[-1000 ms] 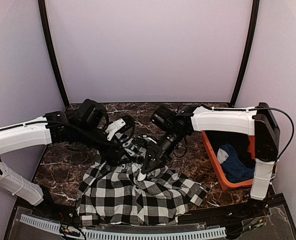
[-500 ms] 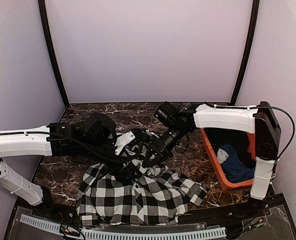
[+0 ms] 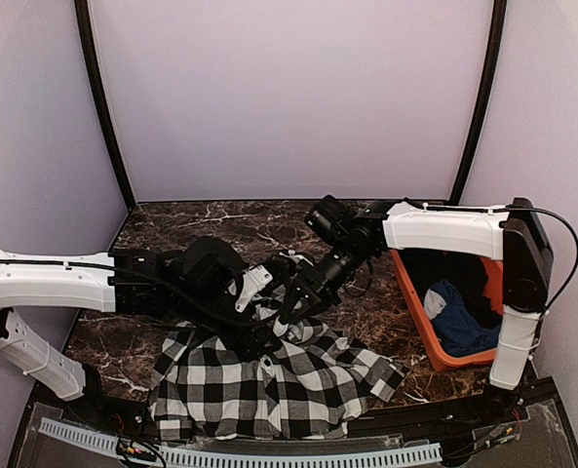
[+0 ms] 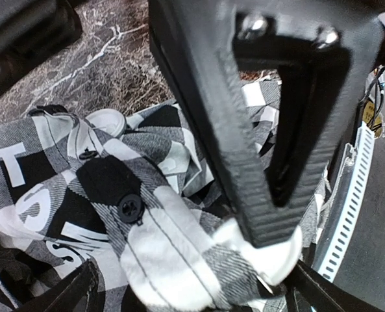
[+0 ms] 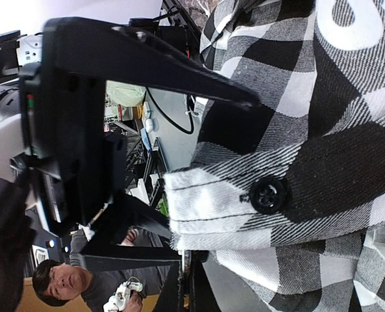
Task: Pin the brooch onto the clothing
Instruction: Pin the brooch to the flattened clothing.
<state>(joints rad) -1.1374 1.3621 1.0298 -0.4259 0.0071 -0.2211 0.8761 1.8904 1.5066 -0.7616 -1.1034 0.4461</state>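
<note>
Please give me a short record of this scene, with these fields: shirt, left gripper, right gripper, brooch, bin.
shirt: black-and-white checked shirt, crumpled on the near part of the table; white letters show in the wrist views
left gripper: open over the shirt
right gripper: at the button strip, one finger on each side of the cloth; grip unclear
brooch: not seen in any view
bin: orange bin on the right, blue garment inside

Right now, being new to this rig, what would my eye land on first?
The black-and-white checked shirt lies crumpled near the front of the table, with the left gripper and right gripper meeting over it. At right, an orange bin holds a blue garment.
</note>
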